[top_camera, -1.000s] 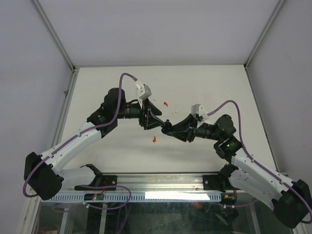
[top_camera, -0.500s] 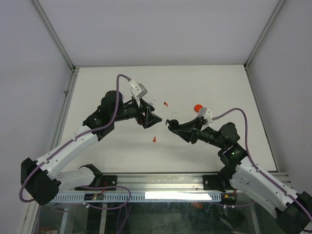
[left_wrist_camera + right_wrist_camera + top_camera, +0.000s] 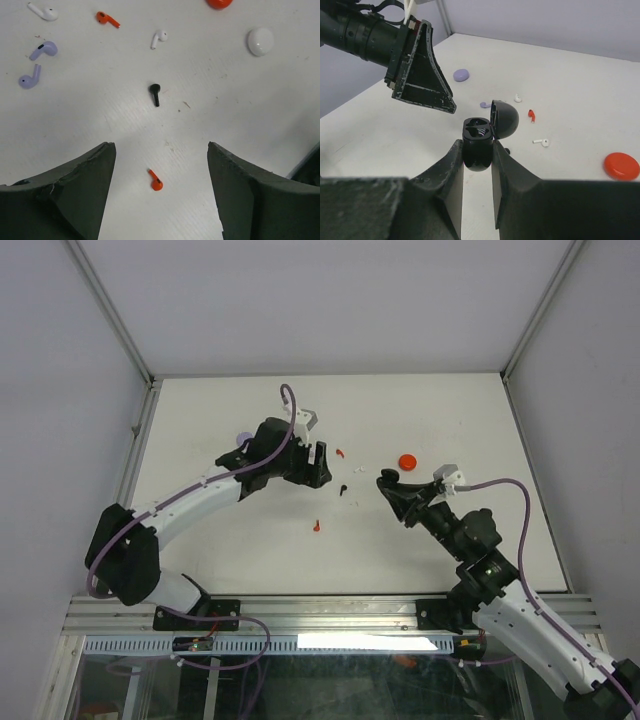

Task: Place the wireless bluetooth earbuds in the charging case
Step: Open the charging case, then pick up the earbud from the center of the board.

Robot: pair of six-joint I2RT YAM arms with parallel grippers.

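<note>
L gripper (image 3: 159, 150): jaws wide apart, nothing btwn them; hovers over the table (image 3: 250, 540) left of centre, aimed down at the loose buds.
R gripper (image 3: 477, 150): clamped on lower half of black charging case (image 3: 478, 131), held up off the table right of centre; lid hinged open, wells facing up. Can't tell if a bud sits inside.
Black bud (image 3: 155, 93): lying flat on the table btwn the two grippers, just right of the L one; prob the match for the held case.
Other buds: red buds (image 3: 155, 181), one near, one far; white buds (image 3: 158, 37) and lavender buds (image 3: 44, 50) to the far side. All loose, apart from each other.
Other cases: red case (image 3: 406, 460) far of R gripper; white case (image 3: 260, 41); lavender case (image 3: 461, 75) far left.
Handling (est.): v. light, stiff hard plastic, smooth + rounded, so likely slippery; could flick out of a hard pinch or skid when nudged. Not fragile-looking.
Where to grip (est.): across the short stem, leaving head free to seat in a well; gentle squeeze.
Surface: flat white matte top, faint scuffs, little to stop a bud sliding.
Room: pale walls (image 3: 330, 300), metal frame posts (image 3: 110, 310) at far corners, rail (image 3: 330, 612) along near edge.
</note>
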